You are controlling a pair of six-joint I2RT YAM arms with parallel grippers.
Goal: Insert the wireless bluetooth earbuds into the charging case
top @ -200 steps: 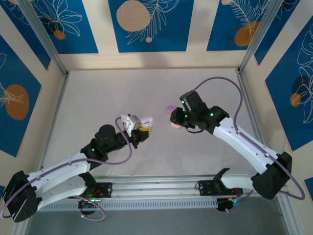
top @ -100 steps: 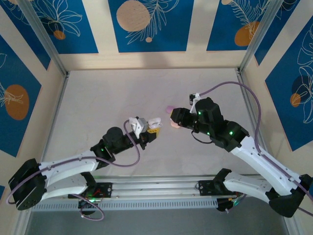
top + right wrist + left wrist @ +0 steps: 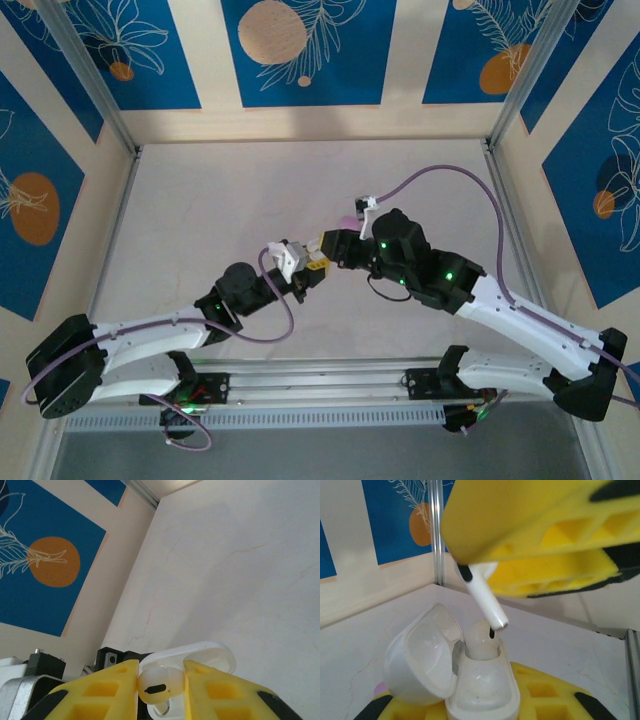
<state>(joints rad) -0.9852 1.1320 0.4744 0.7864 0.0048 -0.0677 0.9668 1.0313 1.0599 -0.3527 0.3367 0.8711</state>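
Earbud pinched in right gripper, just above open charging case, clamped by left gripper

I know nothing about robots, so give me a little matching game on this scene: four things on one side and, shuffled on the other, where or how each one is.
Things:
1. white earbud
2. charging case
3. case lid
4. purple cable

States:
A. swung open
B. pinched in the right tool, stem pointing down toward the case
C. looping up off the right arm
D. gripped in the left tool

Pairs: 1-B, 2-D, 3-A, 4-C
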